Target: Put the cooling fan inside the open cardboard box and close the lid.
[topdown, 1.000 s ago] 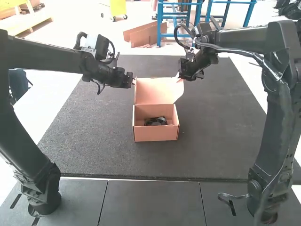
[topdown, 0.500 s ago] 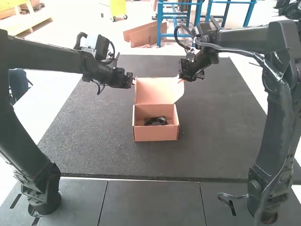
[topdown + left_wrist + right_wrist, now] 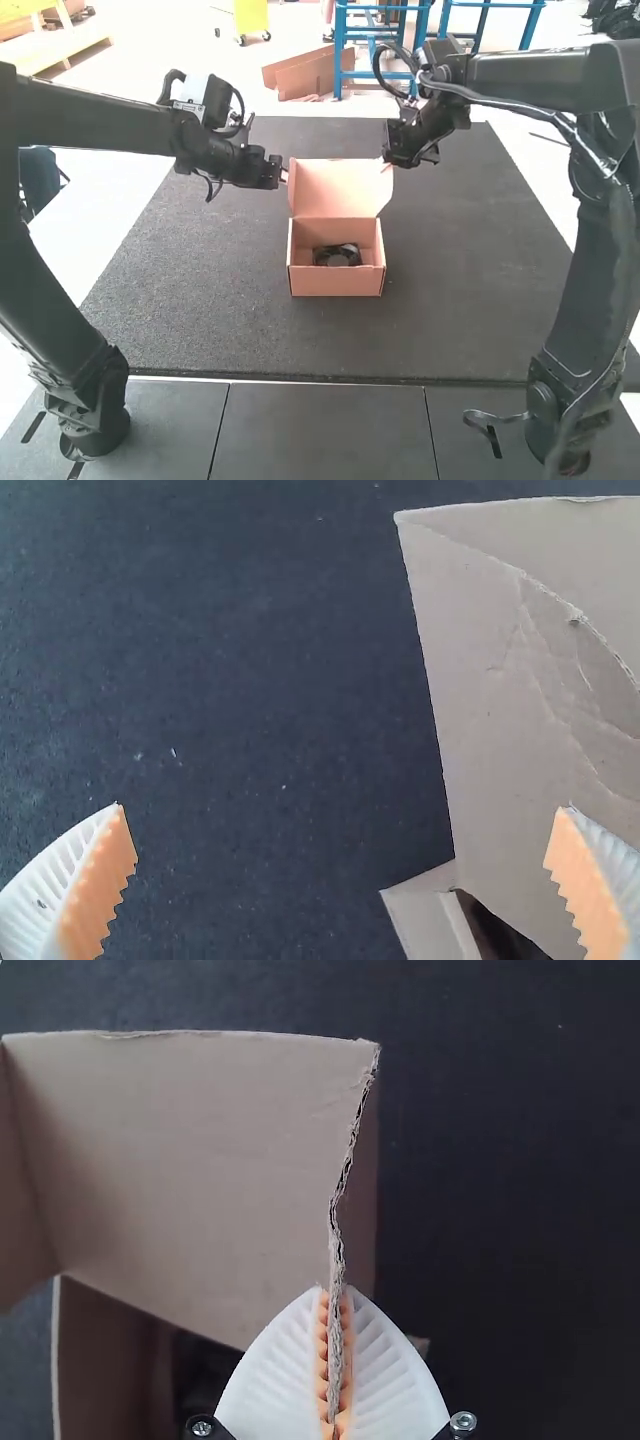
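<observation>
A small open cardboard box stands in the middle of the black mat. The black cooling fan lies inside it. Its lid stands upright at the back. My right gripper is at the lid's upper right corner, shut on the edge of the lid's side flap. That cardboard edge runs between the ribbed fingers of my right gripper. My left gripper hovers by the lid's upper left corner, open. In the left wrist view the lid lies at the right, behind its right finger, without touching it.
The black mat covers most of the table, with free room on all sides of the box. Grey panels run along the front edge, where both arm bases stand.
The right gripper has shifted slightly right and up with the lid flap in it, and the box has slid a little to the right. The left arm has hardly moved.
</observation>
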You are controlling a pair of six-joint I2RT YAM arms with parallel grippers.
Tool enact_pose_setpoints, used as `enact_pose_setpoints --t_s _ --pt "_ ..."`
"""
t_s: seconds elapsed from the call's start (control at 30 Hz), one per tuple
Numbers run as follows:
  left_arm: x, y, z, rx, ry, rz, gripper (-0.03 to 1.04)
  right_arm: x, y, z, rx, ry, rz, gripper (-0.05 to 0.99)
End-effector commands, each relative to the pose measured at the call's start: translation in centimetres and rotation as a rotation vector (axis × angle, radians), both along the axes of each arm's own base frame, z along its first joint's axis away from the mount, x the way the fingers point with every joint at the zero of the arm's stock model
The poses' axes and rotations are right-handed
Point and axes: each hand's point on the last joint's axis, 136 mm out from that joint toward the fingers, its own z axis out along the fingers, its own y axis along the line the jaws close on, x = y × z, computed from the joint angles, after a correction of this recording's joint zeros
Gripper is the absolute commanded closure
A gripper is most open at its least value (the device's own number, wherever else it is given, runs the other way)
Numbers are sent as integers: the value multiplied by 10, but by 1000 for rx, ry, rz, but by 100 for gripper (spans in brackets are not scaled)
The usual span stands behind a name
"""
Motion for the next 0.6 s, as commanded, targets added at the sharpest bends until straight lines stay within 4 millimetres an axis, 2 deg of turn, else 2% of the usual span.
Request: enact_pose_setpoints --t_s 0.0,0.3,0.57 --pt "0 -7 34 -34 -73 -14 4 -9 13 28 21 -60 38 94" --pt "-5 -18 35 -36 -71 -39 4 -34 22 5 -6 -8 84 94" --pt "-17 -31 27 -31 -30 -71 4 -55 14 -9 -24 29 94 94"
